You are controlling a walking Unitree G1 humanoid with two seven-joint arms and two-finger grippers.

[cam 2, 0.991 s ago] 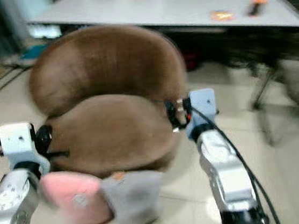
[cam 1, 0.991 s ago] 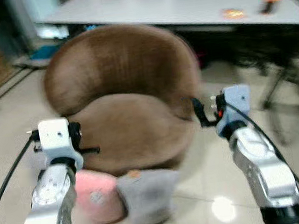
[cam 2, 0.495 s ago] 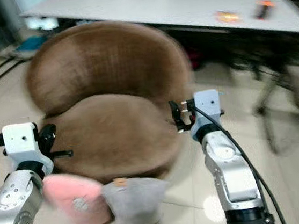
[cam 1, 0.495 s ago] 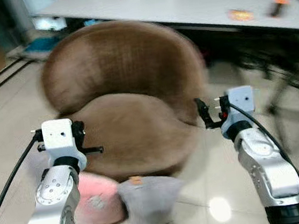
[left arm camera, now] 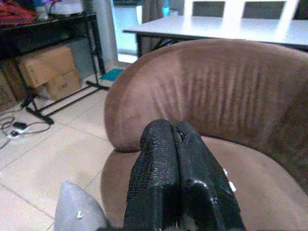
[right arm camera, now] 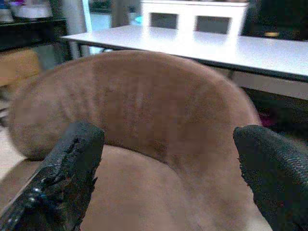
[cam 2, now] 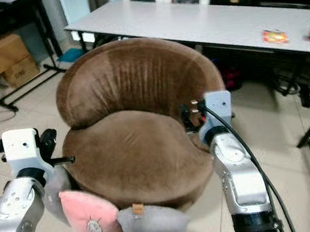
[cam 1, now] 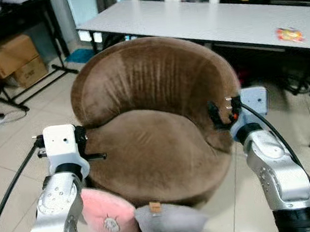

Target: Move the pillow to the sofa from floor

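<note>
Pillow: the pink pillow (cam 1: 110, 226) lies on the tiled floor (cam 1: 14, 160), at the front foot of the sofa and near the robot's left arm, with a small face stitched on it.
Neighbour: a grey cushion (cam 1: 170, 226) sits touching the pink one on its right side; another grey corner (left arm camera: 79, 211) shows beside the seat in the left wrist view.
Sofa: the round brown sofa (cam 1: 159, 149) stands straight ahead, its seat bare.
Left pincer: the left pincer (left arm camera: 179, 175) is raised over the seat's edge, fingers pressed together, holding nothing.
Right pincer: the right pincer (right arm camera: 168, 178) is up beside the sofa's right arm, fingers spread wide, empty.
Handling: the pillow looks soft, light and plush; it should squash under a pinch and not slip.
Where to grip: probably the upper rounded edge, bunching the fabric, away from the grey cushion.
Background: a long white table (cam 1: 217, 19) stands behind the sofa.
</note>
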